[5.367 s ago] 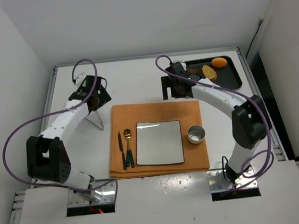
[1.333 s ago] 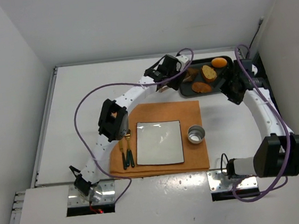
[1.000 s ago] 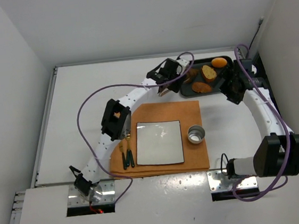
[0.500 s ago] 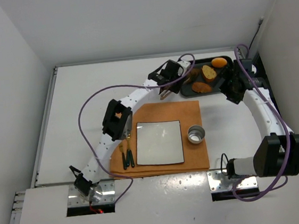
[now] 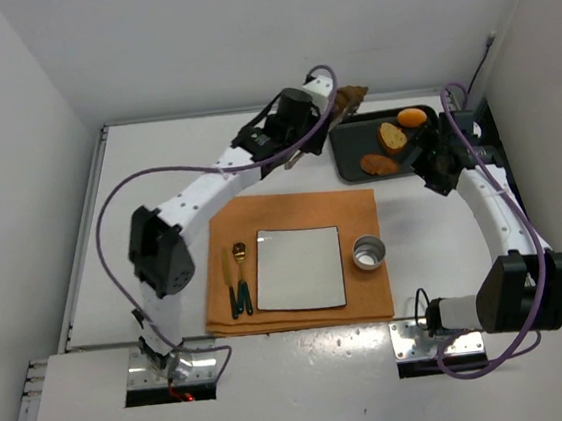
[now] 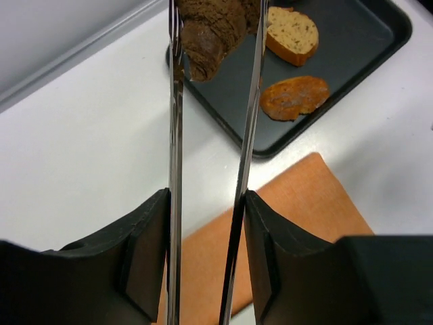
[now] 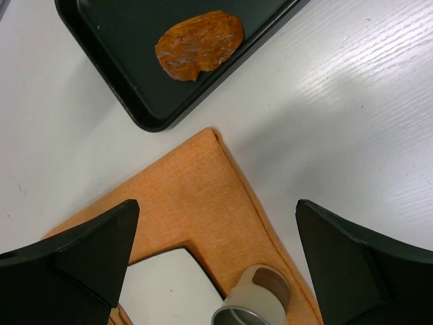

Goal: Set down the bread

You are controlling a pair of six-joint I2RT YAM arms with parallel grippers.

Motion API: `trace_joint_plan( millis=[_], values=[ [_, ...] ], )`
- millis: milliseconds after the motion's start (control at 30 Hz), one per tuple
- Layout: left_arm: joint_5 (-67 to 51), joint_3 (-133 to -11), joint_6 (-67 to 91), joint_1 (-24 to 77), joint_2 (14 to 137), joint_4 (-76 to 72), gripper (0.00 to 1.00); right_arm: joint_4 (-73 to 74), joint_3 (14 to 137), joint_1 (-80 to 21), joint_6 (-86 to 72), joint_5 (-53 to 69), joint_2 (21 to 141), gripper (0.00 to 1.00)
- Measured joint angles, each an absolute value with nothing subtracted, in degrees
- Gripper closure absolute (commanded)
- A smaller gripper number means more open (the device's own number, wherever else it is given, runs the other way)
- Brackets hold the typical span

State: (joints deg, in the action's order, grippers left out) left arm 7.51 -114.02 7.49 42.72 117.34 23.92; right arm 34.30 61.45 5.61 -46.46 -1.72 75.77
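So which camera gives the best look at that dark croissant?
The left wrist view: the croissant sits close at the top of the picture, its ridged crust plain, pinched in the left tool. The top view shows it only as a small brown shape at the arm's tip. The right wrist view misses it.

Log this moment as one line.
left tool: shut on bread | bread: aloft by tray | right tool: open | placing: not done

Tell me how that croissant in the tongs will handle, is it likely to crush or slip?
Probably light: the croissant hangs pinched between two thin fingers without sagging. Its ridged crust likely gives grip, though it may flake if squeezed. The tapered shape could let it pivot if jolted.
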Motion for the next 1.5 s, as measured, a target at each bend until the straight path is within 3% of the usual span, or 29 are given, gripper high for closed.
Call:
trace_joint_plan(
  millis=[300,500,867,1167,1233,1367,1500],
  values=[
    [11.46,-79.83,12.58,43.33,86.5,22.68,0.77,33.04,60.1,5.61,-46.15,-0.62,75.57,0.0],
    [11.9,-64.53,19.35,48.18,73.25,26.92,0.78,32.6,59.77,5.61,-46.06,0.38,75.57,0.0],
    [12.99,-53.08,32.21,63.11,68.88,30.46,0.79,31.35,58.48,5.54,-46.06,1.69,75.61,0.0],
    [15.35,-50.72,37.8,67.61,67.79,33.61,0.79,30.92,57.95,5.37,-46.06,2.15,76.49,0.0],
    [15.62,-50.65,38.48,67.96,67.75,34.2,0.75,30.72,57.91,5.37,-46.06,2.17,76.84,0.0],
    [16.16,-50.06,39.55,68.01,67.75,34.68,0.48,30.41,57.84,5.37,-46.06,2.17,76.95,0.0],
    [15.79,-49.98,39.9,68.07,68.07,35.55,0.33,30.37,57.84,5.37,-46.06,2.2,77.03,0.0]
  ],
)
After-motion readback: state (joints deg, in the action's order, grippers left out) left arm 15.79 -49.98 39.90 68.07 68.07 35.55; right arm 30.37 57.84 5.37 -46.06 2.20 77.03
